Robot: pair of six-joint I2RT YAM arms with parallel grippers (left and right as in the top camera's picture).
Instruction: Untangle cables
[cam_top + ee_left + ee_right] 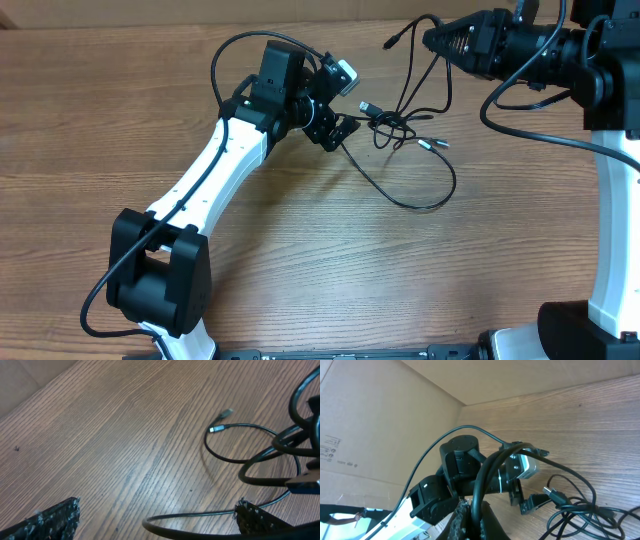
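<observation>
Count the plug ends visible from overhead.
3. Top plug by the right pincer; middle plug by the left pincer; lower plug right of the tangle. More may be hidden.

Matt wood-grain table under the rough black fingers; glossy black cables, a shiny metal plug beyond them.

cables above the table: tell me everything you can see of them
The cables are thin, black, rubbery-looking cords with small metal-tipped plugs, loosely tangled in the air above the wooden table, one wide loop hanging free. A few strands rise to the shut right gripper, which pinches them. The left gripper stands open beside the tangle, one strand running between its fingers, ungripped.
</observation>
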